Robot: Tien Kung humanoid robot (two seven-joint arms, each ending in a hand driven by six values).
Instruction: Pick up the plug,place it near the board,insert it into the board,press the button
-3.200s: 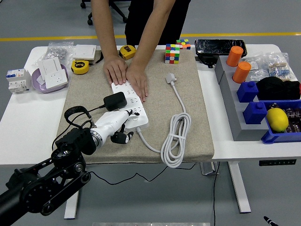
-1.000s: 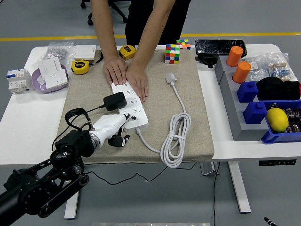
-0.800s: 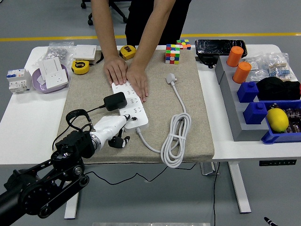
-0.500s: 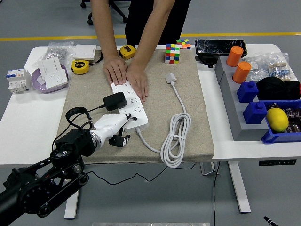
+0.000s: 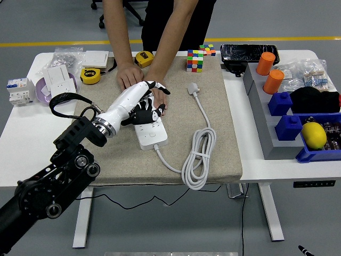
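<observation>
The left hand (image 5: 143, 104) is stretched over the power strip (image 5: 149, 130) on the desk (image 5: 24, 138), fingers partly curled, moving above it. The black plug is hidden beneath the hand and cannot be made out. Two person's hands (image 5: 128, 76) are laid on the strip's far end.
</observation>
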